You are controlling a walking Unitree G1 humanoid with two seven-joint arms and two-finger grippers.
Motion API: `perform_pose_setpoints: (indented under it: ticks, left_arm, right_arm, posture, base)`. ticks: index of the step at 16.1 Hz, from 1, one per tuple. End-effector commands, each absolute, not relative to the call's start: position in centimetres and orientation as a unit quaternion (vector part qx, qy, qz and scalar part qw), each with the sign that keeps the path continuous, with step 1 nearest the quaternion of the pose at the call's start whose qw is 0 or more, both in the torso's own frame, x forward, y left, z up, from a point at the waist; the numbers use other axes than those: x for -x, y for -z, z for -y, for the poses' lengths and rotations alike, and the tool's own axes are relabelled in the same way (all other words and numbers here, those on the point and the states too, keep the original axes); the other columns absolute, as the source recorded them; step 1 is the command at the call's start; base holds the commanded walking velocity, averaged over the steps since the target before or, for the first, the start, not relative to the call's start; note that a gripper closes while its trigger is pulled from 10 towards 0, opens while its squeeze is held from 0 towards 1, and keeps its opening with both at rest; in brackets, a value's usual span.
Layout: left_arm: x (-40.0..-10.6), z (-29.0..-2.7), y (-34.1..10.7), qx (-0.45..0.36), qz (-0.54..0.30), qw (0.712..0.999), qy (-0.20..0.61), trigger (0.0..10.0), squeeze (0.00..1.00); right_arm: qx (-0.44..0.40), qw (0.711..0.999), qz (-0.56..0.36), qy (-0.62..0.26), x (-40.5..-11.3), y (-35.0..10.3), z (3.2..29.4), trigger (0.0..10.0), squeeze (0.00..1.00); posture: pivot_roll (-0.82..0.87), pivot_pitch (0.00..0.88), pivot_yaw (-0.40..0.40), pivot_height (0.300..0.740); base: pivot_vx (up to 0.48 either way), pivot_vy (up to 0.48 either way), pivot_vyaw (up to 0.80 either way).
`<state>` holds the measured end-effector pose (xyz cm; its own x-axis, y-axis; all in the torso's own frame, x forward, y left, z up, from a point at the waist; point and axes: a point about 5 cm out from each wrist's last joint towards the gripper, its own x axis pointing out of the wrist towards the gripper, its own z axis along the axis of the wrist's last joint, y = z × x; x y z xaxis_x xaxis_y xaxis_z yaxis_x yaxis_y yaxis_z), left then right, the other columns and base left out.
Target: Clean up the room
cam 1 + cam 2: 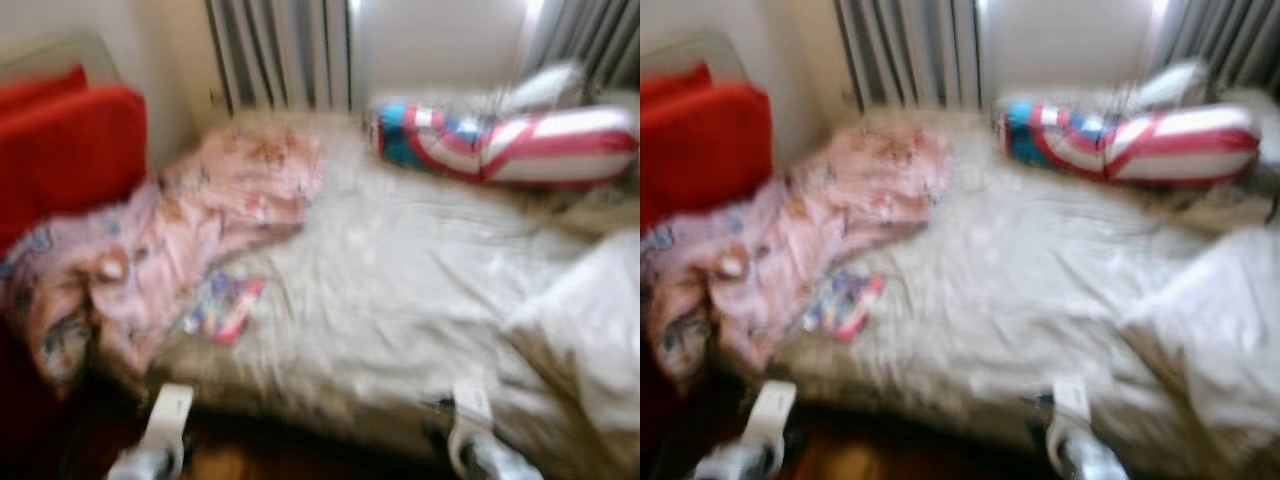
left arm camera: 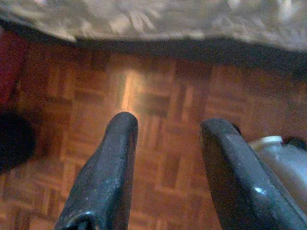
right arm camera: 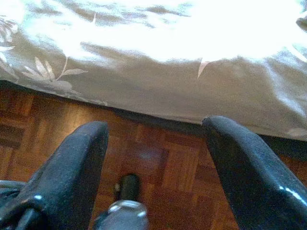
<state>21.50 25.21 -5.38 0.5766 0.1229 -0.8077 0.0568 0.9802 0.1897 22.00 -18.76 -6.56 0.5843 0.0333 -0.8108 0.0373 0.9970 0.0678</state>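
Head views, blurred: bed [image 1: 400, 300] ahead w/ pink blanket [image 1: 200, 220] bunched at its left edge, small bright packet [image 1: 225, 308] beside it, striped pillow [image 1: 520, 145] at the far side, all likely tidy-up targets. Left wrist view: left gripper [image 2: 168, 163] spread apart, empty, low over wood floor [image 2: 158, 96]. Right wrist view: right gripper [image 3: 156, 167] also released, hanging just short of the bedsheet edge, prob. idle while approaching

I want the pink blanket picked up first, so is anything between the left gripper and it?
Nothing visible blocks it. The left gripper, open, hangs low over the parquet floor before the bed edge; the pink blanket lies above.
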Motion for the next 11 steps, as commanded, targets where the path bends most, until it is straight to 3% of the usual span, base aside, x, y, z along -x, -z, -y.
perform_pose_setpoints:
  ticks: [1,5,11]
  left_arm:
    - [-21.89,-25.16,5.16,-0.098,-0.456,0.884,-0.019,10.0,0.0]
    - [-21.89,-25.11,5.17,-0.097,-0.456,0.884,-0.018,10.0,0.0]
    - [-21.85,-25.05,5.22,-0.098,-0.456,0.884,-0.016,10.0,0.0]
  right_arm:
    - [-0.043,0.889,-0.457,0.012,-21.73,6.64,19.31,10.0,0.0]
    - [-0.041,0.889,-0.456,0.018,-21.72,6.64,19.41,10.0,0.0]
    - [-0.03,0.888,-0.458,0.023,-21.66,6.66,19.57,10.0,0.0]
  posture:
    - [-0.03,0.0,0.012,0.74]
    - [-0.03,0.0,0.012,0.74]
    - [-0.03,0.0,0.01,0.74]
  base:
    - [0.0,-0.27,0.0]
    - [0.0,-0.271,0.0]
    - [0.0,-0.272,-0.74]
